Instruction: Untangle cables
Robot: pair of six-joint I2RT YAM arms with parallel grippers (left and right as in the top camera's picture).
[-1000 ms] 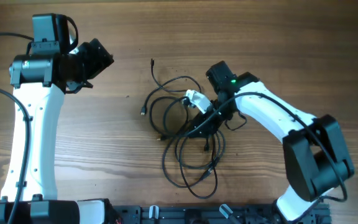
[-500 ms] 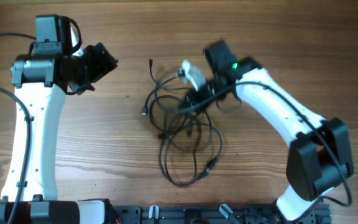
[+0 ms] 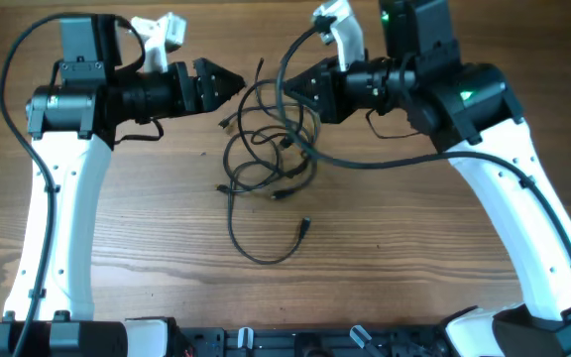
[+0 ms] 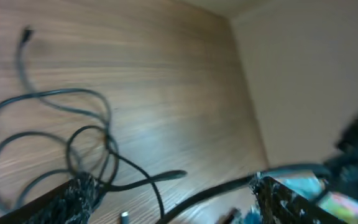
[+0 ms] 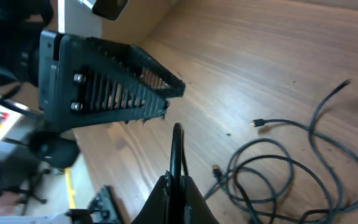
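Nearest me, a loose loop and its plug end [image 3: 303,228] lie flat on the table [image 3: 147,248]. Beyond, the cables [image 3: 266,159] sit bunched mid-table, one strand rising to my right hand [image 3: 290,91], which is clenched on it. My left hand [image 3: 232,83] is released and empty, just beside. Risk: pulling higher cinches the tangle, or the thin strand slips free.

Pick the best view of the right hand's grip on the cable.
Right wrist: right hand shut on one thin black cable, close up. Overhead shows the grip small, beside the cable bunch. Left wrist is blurred; grip not discernible.
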